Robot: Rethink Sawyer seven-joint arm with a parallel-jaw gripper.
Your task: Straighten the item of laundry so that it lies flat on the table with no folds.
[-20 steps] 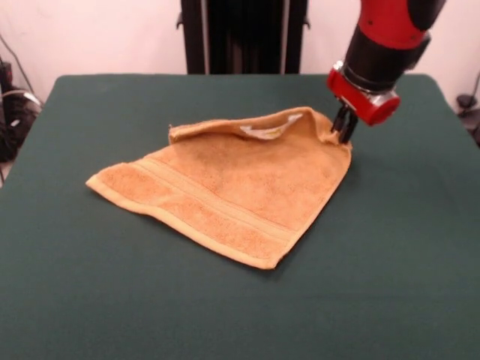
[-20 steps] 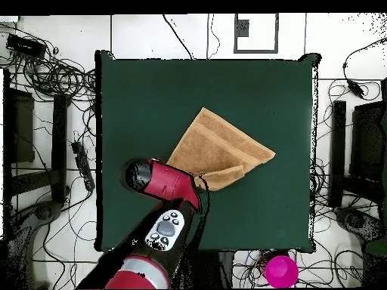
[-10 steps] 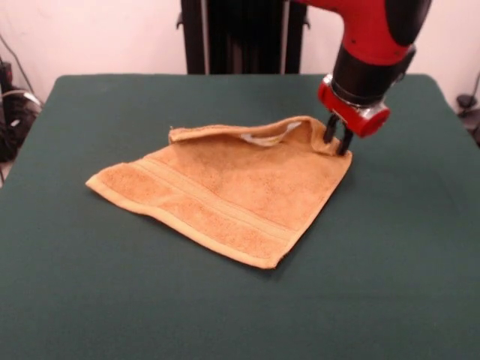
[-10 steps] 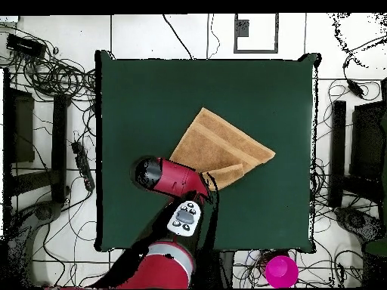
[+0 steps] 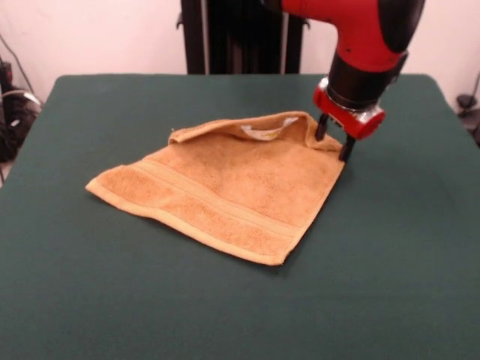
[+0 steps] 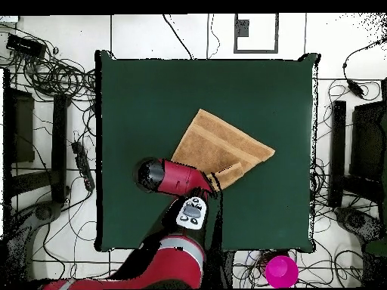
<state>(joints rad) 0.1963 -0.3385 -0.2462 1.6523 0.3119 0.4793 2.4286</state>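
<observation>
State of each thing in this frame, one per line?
towel: partly folded, far edge turned over, white tag showing, not flat
gripper: open, fingers straddling the towel's raised corner
table: green cloth, towel lying on it
pink cup: on the floor beside the table

Glossy red arm (image 5: 367,30), black wrist band (grey button pad (image 6: 191,213) above), red-collared claw (image 5: 334,142).

- No lettering, brand, number or sign is legible in either view.
- The small white tag (image 5: 262,132) on the folded far edge of the towel (image 5: 225,184) shows no readable print.
</observation>
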